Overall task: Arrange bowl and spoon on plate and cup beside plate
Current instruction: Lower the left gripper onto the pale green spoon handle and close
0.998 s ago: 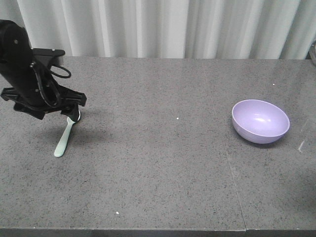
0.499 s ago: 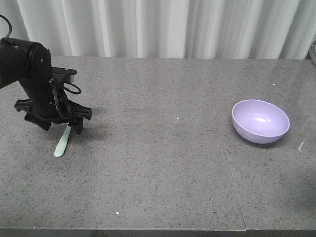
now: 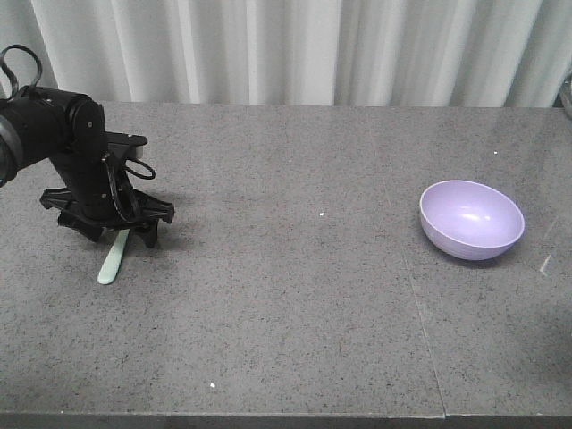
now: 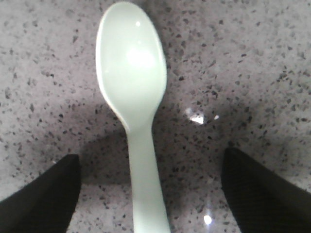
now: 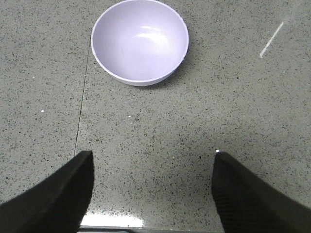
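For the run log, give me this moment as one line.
left tool: open, astride spoon handle | right tool: open, empty | bowl: upright, untouched

Your spoon (image 3: 111, 264), pale mint green and glossy, lies flat on the table (image 3: 286, 295) at its left side, with the handle end toward the near edge and the oval head toward the far one. Your bowl (image 3: 472, 219), lavender, smooth and round, sits upright and empty on the right side, well apart from it.
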